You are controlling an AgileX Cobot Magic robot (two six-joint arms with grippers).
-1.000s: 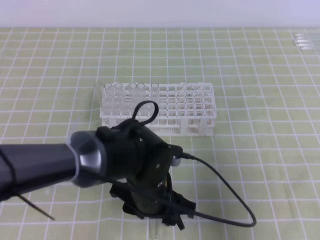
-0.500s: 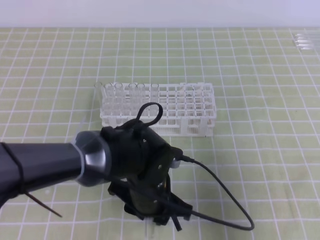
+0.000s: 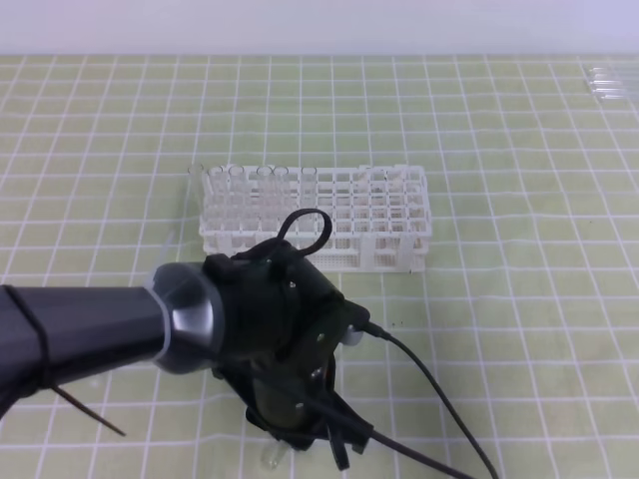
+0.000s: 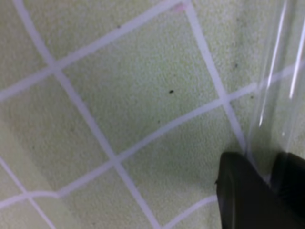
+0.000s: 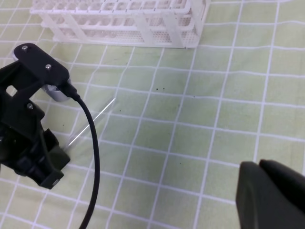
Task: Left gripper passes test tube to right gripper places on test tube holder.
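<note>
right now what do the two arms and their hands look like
The left hand is bulky and black, on a dark arm with a shiny grey collar; a black cable runs from a silver plug on its side, and a smaller cable loops on top. Its fingers are matt black. Of the right hand only black fingers show, at the wrist view's corner.

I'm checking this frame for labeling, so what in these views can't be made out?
- Left gripper fingertips: hidden under its own body in the high view.
- Test tube: faint glints in the right wrist view; its lower end is hidden behind the left gripper.
- Right gripper: cut off by the frame corner, so open or shut is unclear.
- Test tube holder: the clear tubes in it are too blurred to count.
</note>
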